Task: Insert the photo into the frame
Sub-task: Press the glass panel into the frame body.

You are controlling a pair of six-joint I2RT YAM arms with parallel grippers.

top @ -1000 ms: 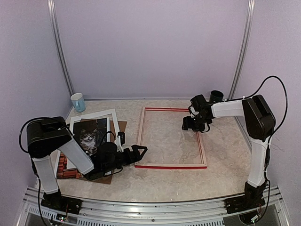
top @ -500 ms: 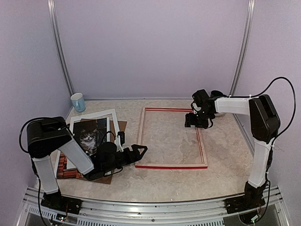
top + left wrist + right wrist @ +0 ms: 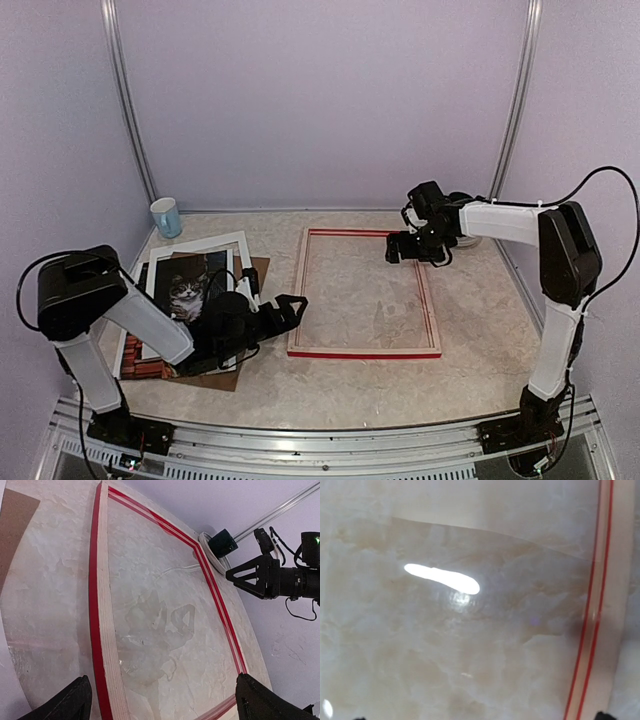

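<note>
The photo (image 3: 186, 287), a cat print, lies at the left on a white mat border (image 3: 240, 240) and a brown backing board (image 3: 262, 268). The red-edged frame (image 3: 297, 290) lies flat in the middle, pale wood up (image 3: 102, 610). A clear pane (image 3: 470, 640) shines inside it. My left gripper (image 3: 286, 309) is low between the photo and the frame's left rail, open and empty (image 3: 165, 705). My right gripper (image 3: 412, 254) hovers over the frame's far right corner (image 3: 600, 630), open with nothing between its fingers (image 3: 480, 718).
A blue-and-white cup (image 3: 166, 216) stands at the back left by the wall. A dark cup (image 3: 460, 203) sits behind the right gripper at the back right (image 3: 222, 542). Walls close in on three sides.
The right gripper has risen a little, over the frame's far right corner. The left arm has drawn slightly left, its gripper staying open near the frame's left rail.
</note>
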